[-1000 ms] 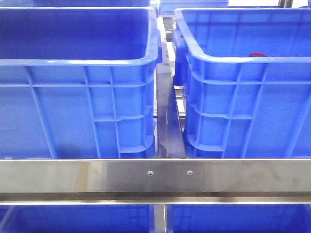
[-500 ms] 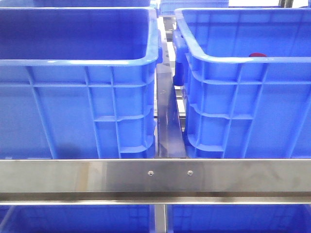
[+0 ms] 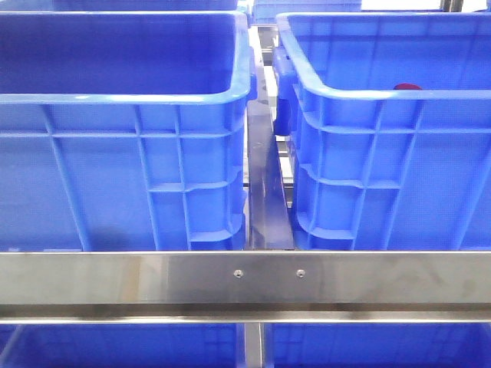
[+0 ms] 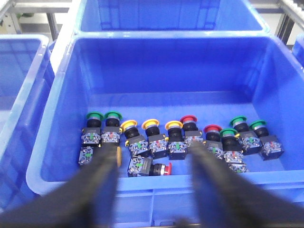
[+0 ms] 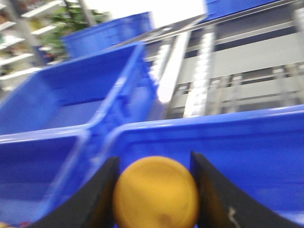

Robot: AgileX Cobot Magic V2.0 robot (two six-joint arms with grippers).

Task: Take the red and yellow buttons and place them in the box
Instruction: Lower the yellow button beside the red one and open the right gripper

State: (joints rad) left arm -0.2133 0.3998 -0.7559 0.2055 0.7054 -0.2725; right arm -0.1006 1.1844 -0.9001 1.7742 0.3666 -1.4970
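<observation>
Yellow button in right gripper, two front crates

We see both crates open on top; a narrow gap separates them, and a steel rail bars the front.

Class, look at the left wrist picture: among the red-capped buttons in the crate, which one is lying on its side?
The red button nearest the crate's front wall, in front of the row. Its cap points sideways, while the other red ones stand with their caps up.
</observation>
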